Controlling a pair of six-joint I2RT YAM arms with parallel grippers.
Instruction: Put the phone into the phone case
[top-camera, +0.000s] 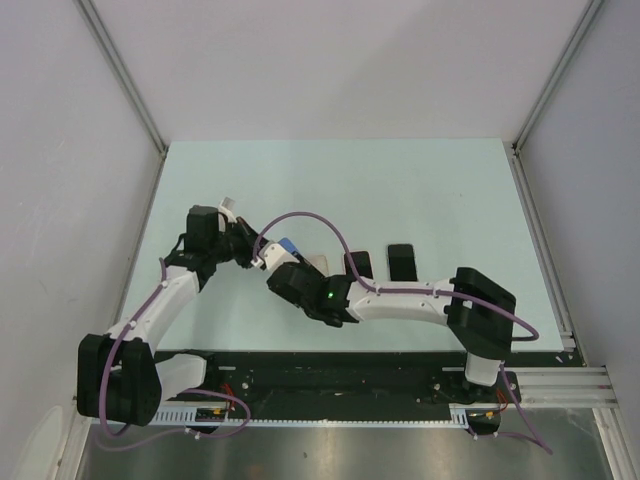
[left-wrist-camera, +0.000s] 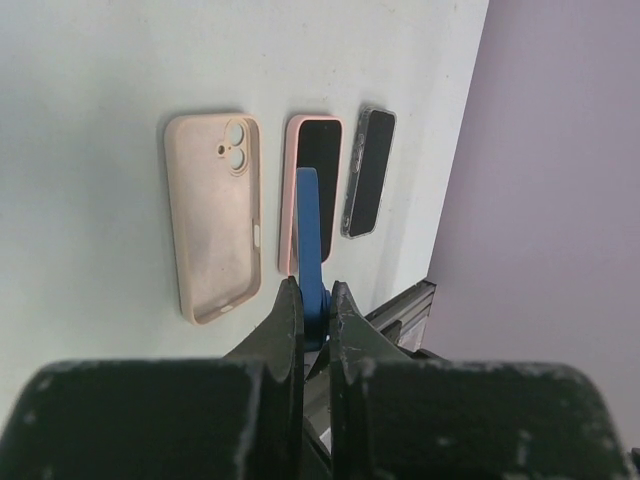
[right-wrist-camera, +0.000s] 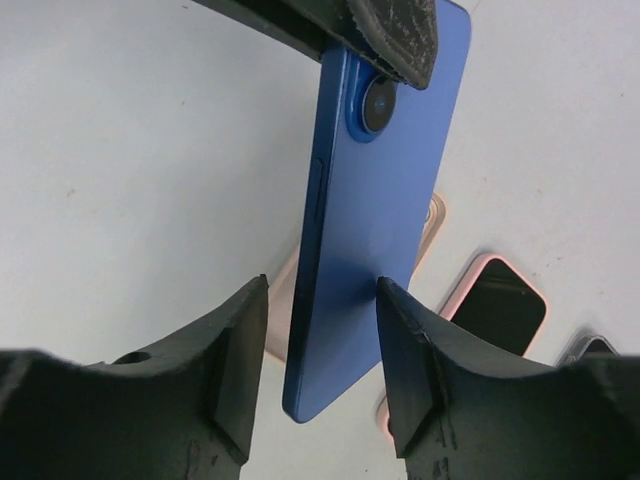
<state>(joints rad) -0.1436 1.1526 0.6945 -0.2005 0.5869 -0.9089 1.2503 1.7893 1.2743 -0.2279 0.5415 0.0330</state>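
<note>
The blue phone (right-wrist-camera: 375, 200) is in the air above the tabletop (top-camera: 400, 190), not yet in any case. The left pincer (left-wrist-camera: 308, 300) is clamped tight on its camera end. The phone is turned on edge, so the left wrist view shows only a thin blue strip running away from the fingers.

The right pincer (right-wrist-camera: 322, 300) has its jaws parted either side of the phone's free lower end. A gap shows on one side, so it straddles the phone and does not grip it. The phone's long axis runs from one pincer to the other, with the left arm at the left end and the right arm reaching in from the near right.

The empty beige case (left-wrist-camera: 213, 215) lies flat and open side up on the tabletop. The top view shows it below the phone and just to its near right, partly hidden under the right wrist. Right of it lie a pink-cased phone (left-wrist-camera: 320, 150) and then a clear-cased phone (left-wrist-camera: 368, 170), both already filled.

The case's camera cut-out appears to sit at the end nearer the left pincer, and the phone's lens is at the left pincer. The phone therefore probably needs laying flat, not turning end for end. The right pincer is the nearer one to the case.
</note>
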